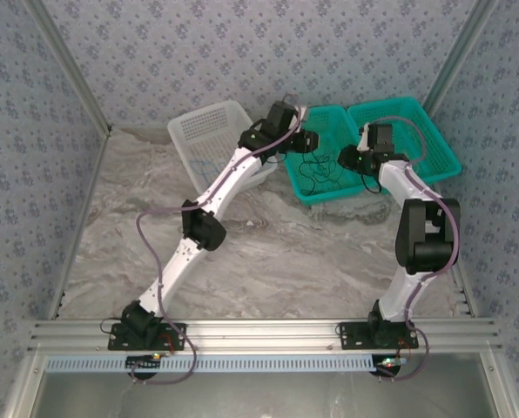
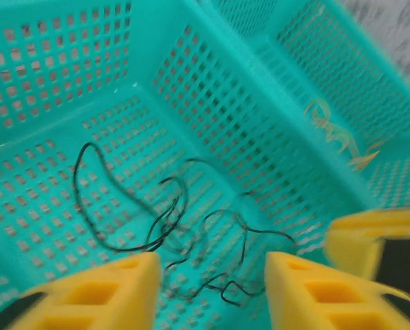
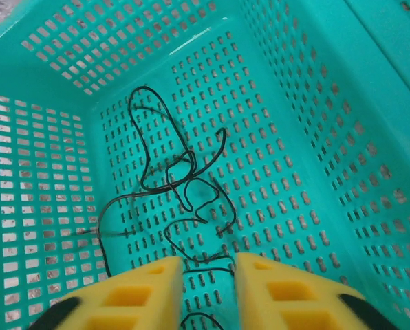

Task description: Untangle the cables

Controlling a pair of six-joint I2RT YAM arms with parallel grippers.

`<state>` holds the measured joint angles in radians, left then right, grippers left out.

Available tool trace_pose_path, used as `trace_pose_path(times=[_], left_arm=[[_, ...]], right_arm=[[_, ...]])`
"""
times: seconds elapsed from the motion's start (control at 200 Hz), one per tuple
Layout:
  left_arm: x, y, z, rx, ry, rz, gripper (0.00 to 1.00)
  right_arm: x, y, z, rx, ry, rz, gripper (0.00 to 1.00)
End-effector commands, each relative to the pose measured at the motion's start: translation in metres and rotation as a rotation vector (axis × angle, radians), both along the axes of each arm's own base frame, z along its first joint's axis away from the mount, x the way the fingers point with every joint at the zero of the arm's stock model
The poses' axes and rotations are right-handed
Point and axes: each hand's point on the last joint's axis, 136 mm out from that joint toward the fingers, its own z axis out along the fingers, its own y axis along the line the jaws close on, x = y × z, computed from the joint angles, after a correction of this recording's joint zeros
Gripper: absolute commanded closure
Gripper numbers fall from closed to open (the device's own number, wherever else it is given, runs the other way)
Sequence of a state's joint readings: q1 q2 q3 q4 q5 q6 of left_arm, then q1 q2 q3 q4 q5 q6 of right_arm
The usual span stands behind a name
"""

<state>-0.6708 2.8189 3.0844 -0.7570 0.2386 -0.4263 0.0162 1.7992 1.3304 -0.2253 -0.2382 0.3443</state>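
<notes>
Fingers (image 2: 115,292) of the left gripper (image 2: 212,289) stood apart, clamping nothing. The cables (image 2: 167,220), a thin black tangle, lay just ahead of their tips on the floor of a teal basket (image 2: 74,62). On the right gripper (image 3: 208,292) the fingers (image 3: 129,299) were apart too, with one black strand (image 3: 208,269) crossing the gap between them and loops spreading farther ahead. Far right of the left fingers, a yellow-tan wire (image 2: 332,130) lay in the neighbouring basket (image 2: 370,75).

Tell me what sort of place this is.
Probably a robot test booth: left arm and right arm bolted to an aluminium rail, patterned screens closing in the table, teal baskets holding thin cables.
</notes>
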Motion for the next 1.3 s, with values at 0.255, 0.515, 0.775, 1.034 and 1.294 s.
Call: trace_pose_path(times=[0.255, 0.515, 0.775, 1.034, 1.294], left_arm=[[-0.010, 0.014, 0.057, 0.047, -0.147, -0.016, 0.01], [-0.022, 0.039, 0.109, 0.056, -0.179, -0.035, 0.01], [-0.050, 0.054, 0.111, 0.024, -0.170, -0.052, 0.01], [-0.050, 0.109, 0.094, 0.174, -0.194, 0.148, 0.01], [-0.058, 0.154, 0.095, 0.046, -0.304, 0.341, 0.01]], right_arm=[[-0.010, -0.003, 0.031, -0.045, -0.052, -0.039, 0.44], [-0.036, -0.014, 0.063, -0.108, -0.117, -0.063, 0.22], [-0.059, -0.021, 0.067, -0.135, -0.150, -0.089, 0.00], [-0.074, -0.025, 0.065, -0.093, -0.186, -0.145, 0.00], [-0.104, -0.048, 0.068, -0.168, -0.289, -0.232, 0.00]])
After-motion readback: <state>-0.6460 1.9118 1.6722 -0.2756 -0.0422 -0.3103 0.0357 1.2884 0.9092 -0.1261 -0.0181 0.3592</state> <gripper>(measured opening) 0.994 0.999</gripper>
